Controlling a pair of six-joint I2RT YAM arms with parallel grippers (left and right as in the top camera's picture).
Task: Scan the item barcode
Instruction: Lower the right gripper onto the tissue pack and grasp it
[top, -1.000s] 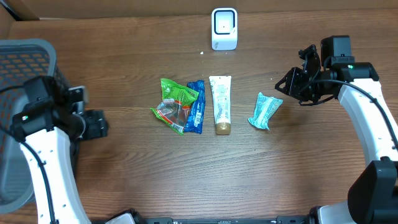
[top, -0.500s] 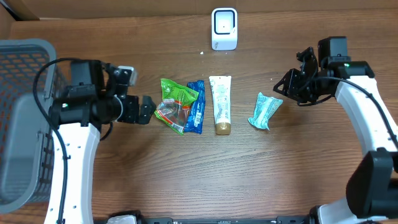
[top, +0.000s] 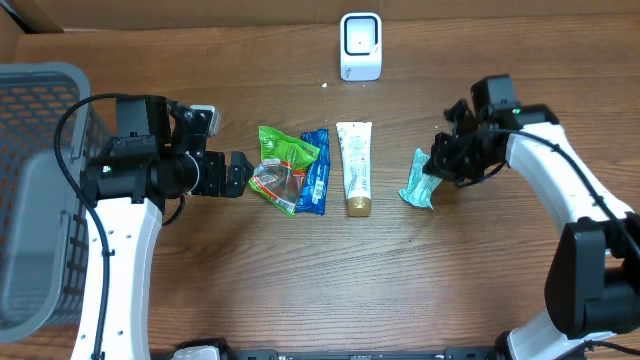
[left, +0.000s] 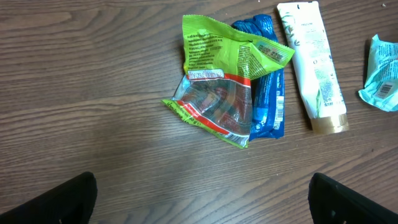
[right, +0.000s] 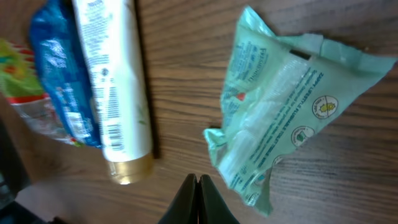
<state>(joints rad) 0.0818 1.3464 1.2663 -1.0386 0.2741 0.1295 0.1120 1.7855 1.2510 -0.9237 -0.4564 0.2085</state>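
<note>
Right arm (top: 548, 168) reaches toward teal packet (top: 424, 181), jaws pinched together.

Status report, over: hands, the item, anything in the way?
Left hand open, facing green bag. Right hand shut, empty, beside teal pouch. No item at scanner yet. Nothing blocking scanner.

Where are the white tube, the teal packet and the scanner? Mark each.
white tube (top: 354, 165), overhead view, middle of its body.
teal packet (right: 280, 106), right wrist view, centre of its crinkled face.
scanner (top: 360, 42), overhead view, its front window.
</note>
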